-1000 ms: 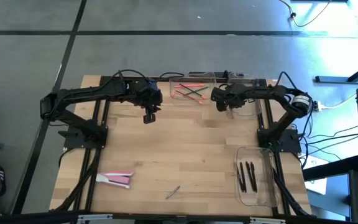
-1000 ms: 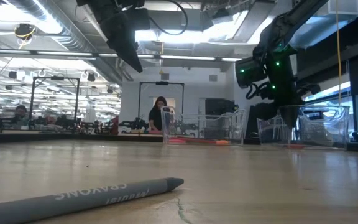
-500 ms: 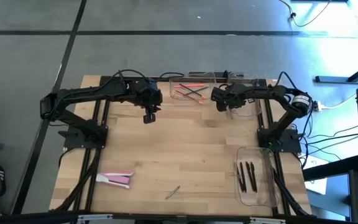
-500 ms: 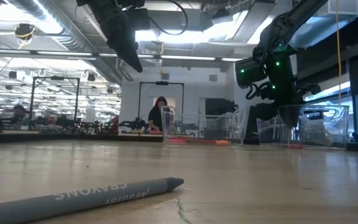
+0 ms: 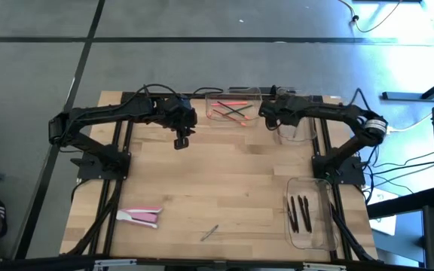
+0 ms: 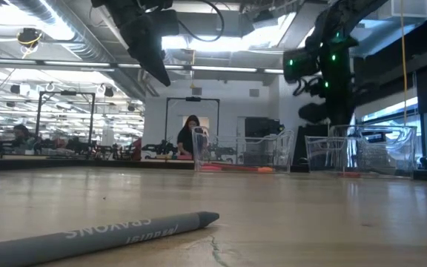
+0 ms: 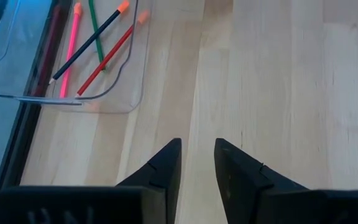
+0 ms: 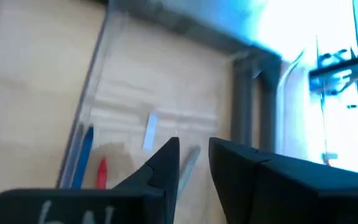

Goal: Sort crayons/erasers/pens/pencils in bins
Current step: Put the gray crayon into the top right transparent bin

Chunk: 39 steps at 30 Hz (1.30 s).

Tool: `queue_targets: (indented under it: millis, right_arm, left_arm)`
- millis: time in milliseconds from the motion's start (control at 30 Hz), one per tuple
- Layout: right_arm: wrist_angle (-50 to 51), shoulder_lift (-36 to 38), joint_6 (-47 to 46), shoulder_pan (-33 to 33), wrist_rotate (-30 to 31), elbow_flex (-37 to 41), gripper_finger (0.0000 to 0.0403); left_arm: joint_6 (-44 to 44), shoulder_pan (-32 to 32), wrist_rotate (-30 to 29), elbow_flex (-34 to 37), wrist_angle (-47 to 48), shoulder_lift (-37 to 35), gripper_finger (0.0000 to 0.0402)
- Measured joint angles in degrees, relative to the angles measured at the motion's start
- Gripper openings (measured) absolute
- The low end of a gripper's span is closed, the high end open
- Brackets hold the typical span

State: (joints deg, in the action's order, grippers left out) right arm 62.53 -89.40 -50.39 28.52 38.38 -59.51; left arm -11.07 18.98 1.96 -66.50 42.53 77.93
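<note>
Right gripper (image 5: 268,114) hangs over the far-right bin (image 5: 296,128), fingers slightly apart, holding nothing; crayons (image 8: 84,155) lie inside. Left gripper (image 5: 181,141), also parted and empty, hovers left of the pencil bin (image 5: 256,94). Stapler (image 5: 139,217) and a grey crayon (image 6: 102,233) lie well nearer the front edge.

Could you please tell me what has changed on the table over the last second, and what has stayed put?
The right pincer moved toward the table's far edge and rose, as the low view shows; it now hangs over the far right bin, gripping nothing. The left pincer kept its place. The stapler, the grey crayon, the middle bin and the near bin did not move.
</note>
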Motion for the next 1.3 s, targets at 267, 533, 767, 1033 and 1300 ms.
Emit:
queue_targets:
  millis: [267, 533, 767, 1033, 1300]
  right_arm:
    - [-2.8, 4.8, 15.4, -7.6, 3.6, -4.4, 0.0089]
    - [-7.1, 4.8, 30.5, -22.0, 0.5, -9.2, 0.0089]
    - [-9.2, 4.8, 36.1, -34.2, -6.3, -10.9, 0.0089]
    - [-22.6, 4.4, 45.7, -44.6, -21.8, -10.5, 0.0089]
    - [-36.7, 2.2, 53.5, -49.9, -32.6, -10.5, 0.0089]
  left_arm:
    - [3.0, -0.4, 0.0, 0.0, -0.1, 0.0, 0.0087]
    - [7.7, -6.6, -2.0, 0.0, 0.6, 0.0, 0.0087]
    - [14.5, -17.1, -7.2, 0.0, 2.0, 0.0, 0.0089]
    - [22.8, -28.4, -11.2, 0.0, 2.1, 0.0, 0.0088]
    - [33.0, -38.3, -19.8, 0.0, 1.8, 0.0, 0.0086]
